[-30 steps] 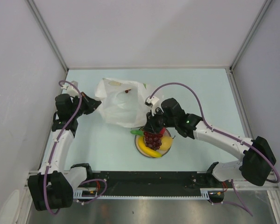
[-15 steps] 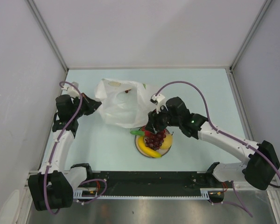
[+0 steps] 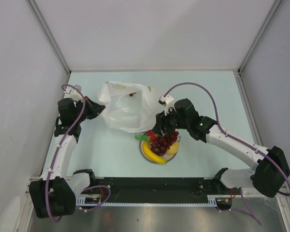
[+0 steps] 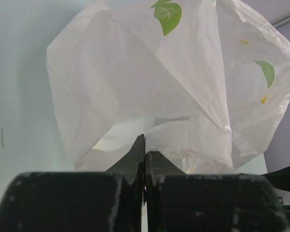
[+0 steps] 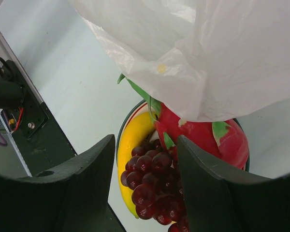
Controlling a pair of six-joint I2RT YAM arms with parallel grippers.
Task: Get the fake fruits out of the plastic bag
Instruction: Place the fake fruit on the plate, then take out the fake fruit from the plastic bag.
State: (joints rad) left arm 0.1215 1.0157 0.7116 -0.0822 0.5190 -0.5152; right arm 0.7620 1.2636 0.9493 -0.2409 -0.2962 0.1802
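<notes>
Several plastic fruits [image 3: 157,155], likely light and slick, lie piled on the plate [image 3: 142,152] beside the flimsy bag [image 3: 125,108] that the left hand [image 4: 144,145] pinches by the edge; the right hand [image 5: 145,150] hangs open, empty, over the knobbly grapes [image 5: 152,186], the surest hold.

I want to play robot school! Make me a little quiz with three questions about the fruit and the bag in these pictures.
1. True or false: the grapes lie on the plate.
2. What does the left end effector pinch? A) the plate B) the bag C) the grapes
3. Fill the gap: the right end effector hangs above the grapes with its jaws ____.

Key: 1 true; 2 B; 3 open.
</notes>
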